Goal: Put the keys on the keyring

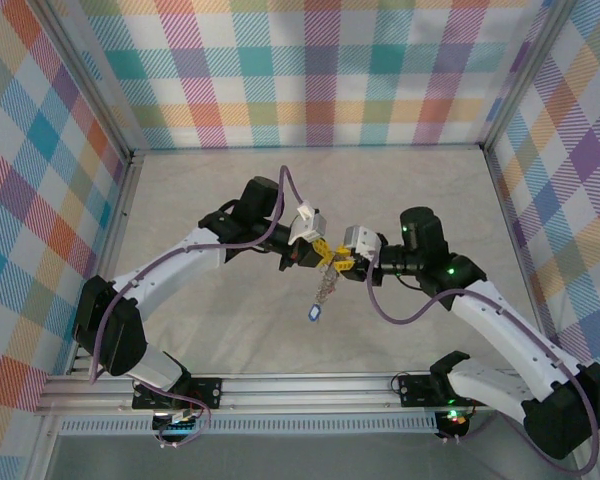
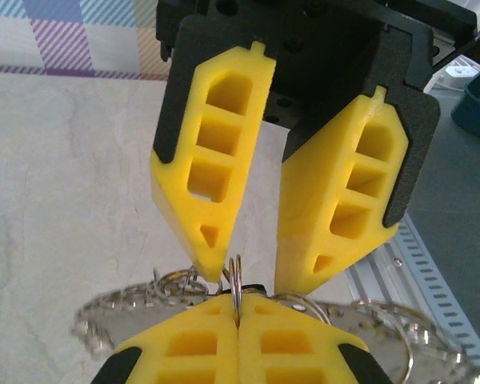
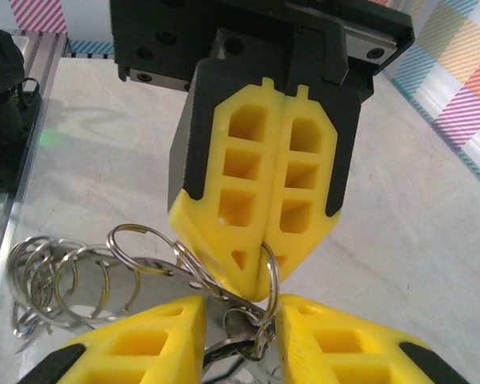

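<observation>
My left gripper (image 2: 238,310) is shut on the keyring (image 2: 238,276), a double-wire silver ring seen edge-on between its yellow fingertips. In the right wrist view the same left gripper (image 3: 262,282) pinches the keyring (image 3: 270,276) from above. My right gripper (image 3: 240,324) faces it tip to tip, open, its fingers either side of the ring. A small metal key and rings (image 3: 252,340) hang in that gap, gripped by neither finger. From above, both grippers meet mid-table, left gripper (image 1: 315,255) and right gripper (image 1: 348,262). Below them a fine chain dangles with a blue-tagged key (image 1: 314,313).
A cluster of several linked silver rings (image 3: 60,276) hangs to the left of my right fingers. The aluminium rail (image 1: 300,385) runs along the near table edge, and plaid walls (image 1: 320,70) enclose the table on three sides.
</observation>
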